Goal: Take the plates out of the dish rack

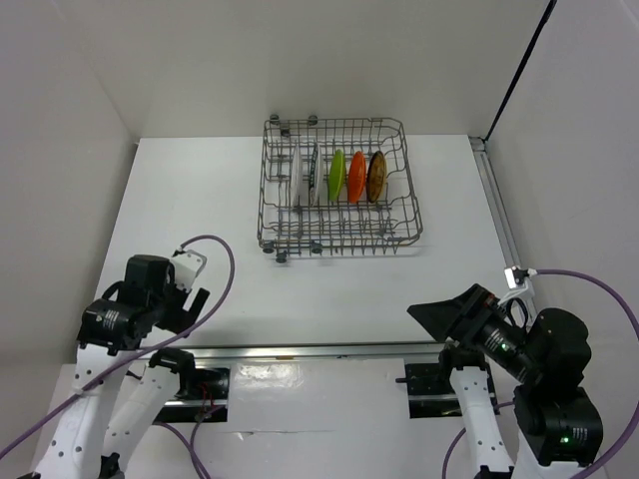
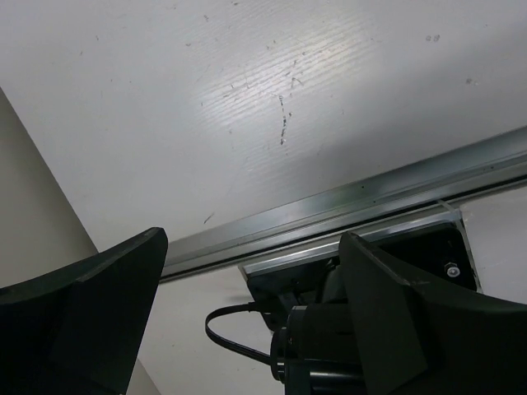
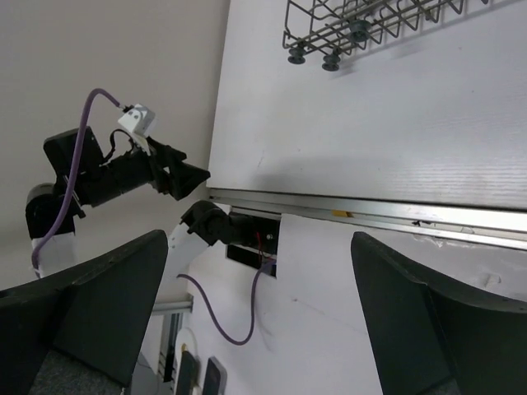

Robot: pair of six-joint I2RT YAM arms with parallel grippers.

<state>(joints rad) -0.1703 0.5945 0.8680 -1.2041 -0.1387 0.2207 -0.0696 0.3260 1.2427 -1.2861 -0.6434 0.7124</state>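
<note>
White tabletop [image 1: 200,220] stretches broadly between the far-edge dish rack [image 1: 411,215], holding 5 upright plates [image 1: 356,177], and the near edge, where left gripper [image 2: 247,247] and right gripper [image 3: 259,239] hover, both spread wide.

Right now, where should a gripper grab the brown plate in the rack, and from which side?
Pinch the brown plate by its upper rim, from above. It stands on edge in the dish rack, the orange plate close on its left, so only that edge looks free.
</note>
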